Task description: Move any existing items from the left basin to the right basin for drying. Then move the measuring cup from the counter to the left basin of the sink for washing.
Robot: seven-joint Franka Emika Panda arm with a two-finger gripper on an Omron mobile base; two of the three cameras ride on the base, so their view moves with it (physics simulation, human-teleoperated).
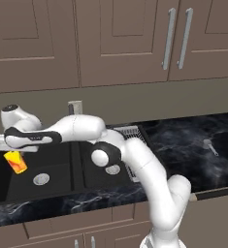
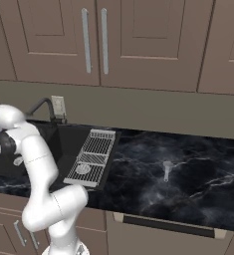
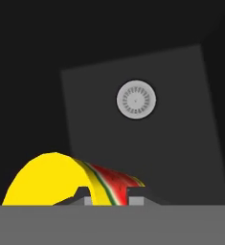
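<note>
My gripper [image 1: 12,151] is shut on the yellow cup [image 1: 16,162] with the orange-red end and holds it tilted above the left basin [image 1: 55,160], up and left of that basin's silver drain [image 1: 41,179]. In the hand view the cup [image 3: 51,177] sits between the fingertips [image 3: 80,193], with the drain [image 3: 136,100] on the basin floor beyond. The narrower right basin [image 1: 90,179] lies under my forearm. The measuring cup [image 1: 210,146] [image 2: 167,169], a small grey scoop, lies on the black marble counter [image 1: 183,145] to the right of the sink.
A white wire rack [image 1: 135,138] [image 2: 91,157] runs along the sink's right edge. The dark faucet [image 2: 41,107] and a wall outlet [image 1: 75,107] stand behind the sink. Brown cabinets hang above. My arm's elbow [image 1: 103,157] hangs over the right basin.
</note>
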